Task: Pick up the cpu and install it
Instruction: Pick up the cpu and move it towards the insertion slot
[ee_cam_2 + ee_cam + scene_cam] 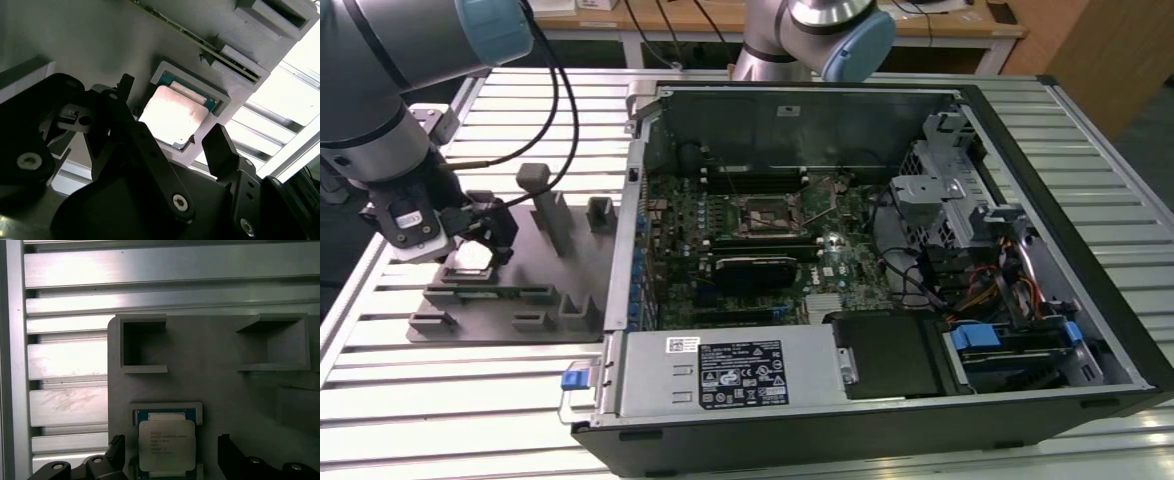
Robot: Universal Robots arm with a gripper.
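The gripper point(170, 449) is hovering, jaws apart, straddling the cpu point(166, 440), which is lying in a recess near the grey fixture plate's point(225, 390) edge. Likely light, stiff, fragile: grip opposite side edges.

A slatted metal table point(427, 420) carries a grey fixture point(480, 322) and an open computer point(854, 435).

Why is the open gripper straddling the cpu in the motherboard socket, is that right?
No: the cpu lies not there but in a recess of the grey fixture, as the first wrist view shows. The open gripper does straddle it.
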